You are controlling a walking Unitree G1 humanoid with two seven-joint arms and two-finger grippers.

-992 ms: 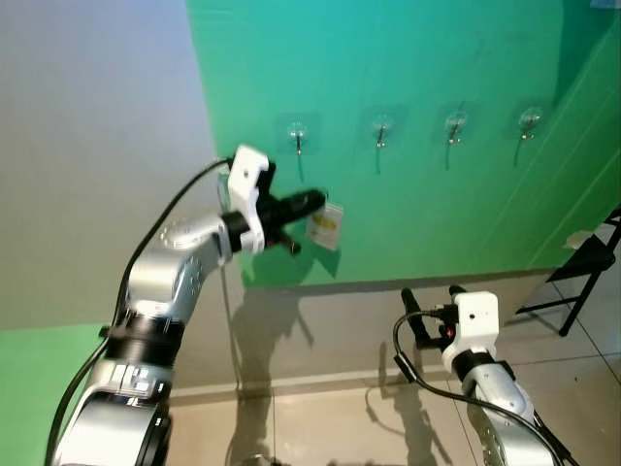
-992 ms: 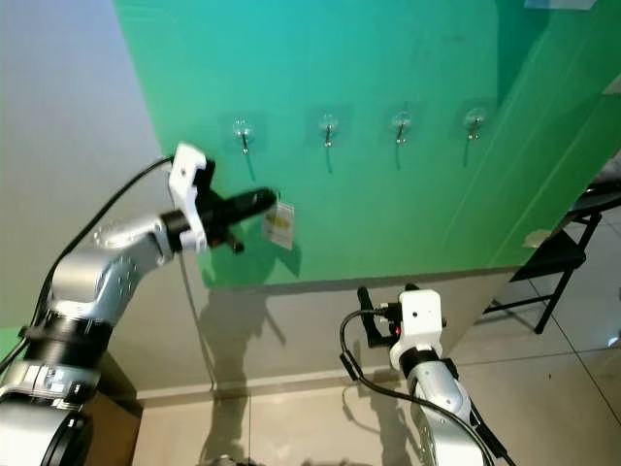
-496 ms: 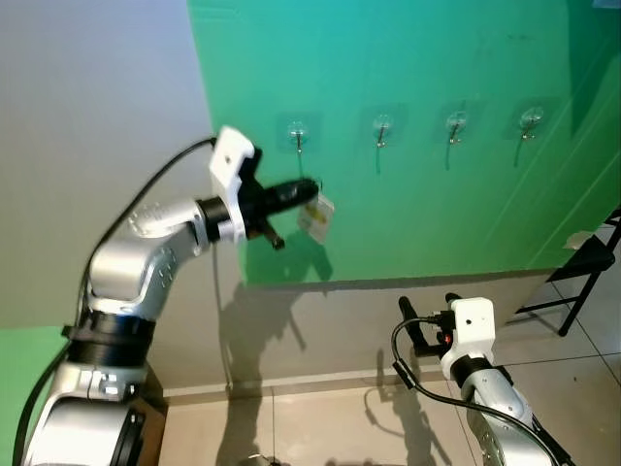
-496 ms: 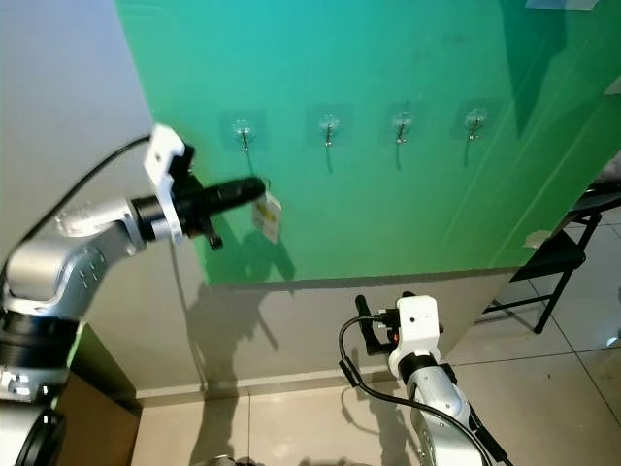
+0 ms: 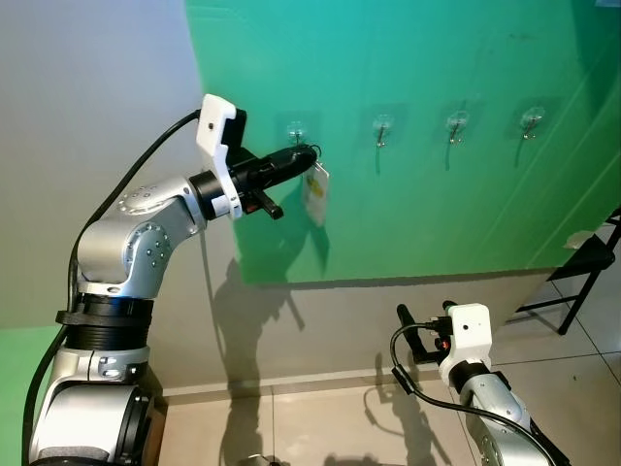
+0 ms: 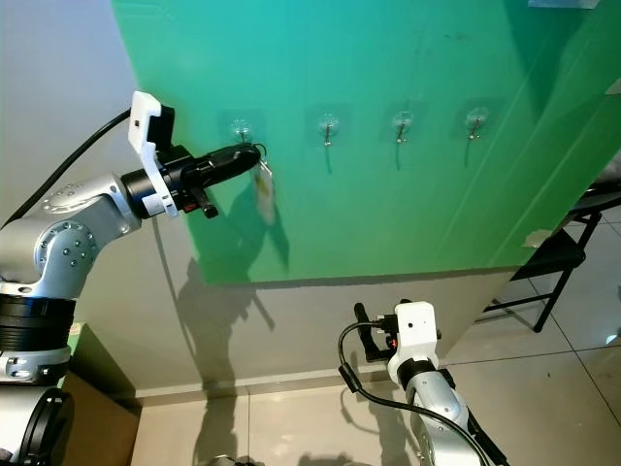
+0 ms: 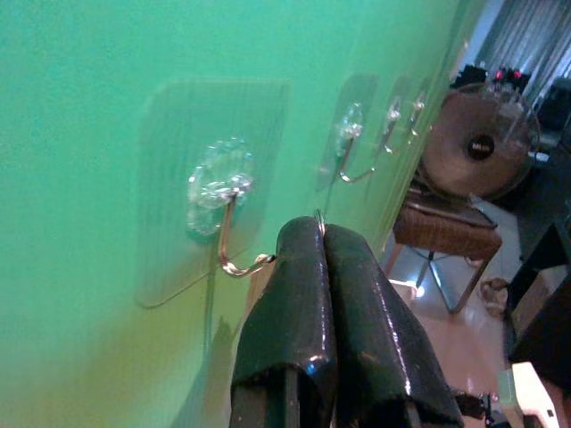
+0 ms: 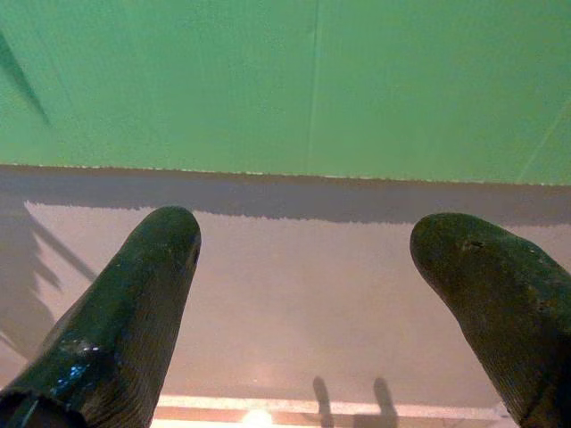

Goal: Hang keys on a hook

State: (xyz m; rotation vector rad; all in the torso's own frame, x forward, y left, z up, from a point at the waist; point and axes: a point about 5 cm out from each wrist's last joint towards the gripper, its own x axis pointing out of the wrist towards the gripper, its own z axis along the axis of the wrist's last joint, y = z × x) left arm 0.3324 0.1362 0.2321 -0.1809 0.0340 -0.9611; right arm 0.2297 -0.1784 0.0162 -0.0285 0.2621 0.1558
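Left gripper (image 5: 309, 153) clamped on keys (image 5: 314, 181) at leftmost hook (image 5: 298, 136).
Fingers pressed together, tips just beside that hook on the green wall (image 5: 427, 214); key tag hangs downward below them. Three further hooks (image 5: 381, 129) stand free rightward. Right gripper (image 5: 425, 314) low, fingers spread, holding nothing.

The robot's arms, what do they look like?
Both are shiny silver metal with round bolted joints and looping black cables. Each wrist carries a white boxy block. The left claw and right claw each have two long, glossy black fingers with rounded tips.
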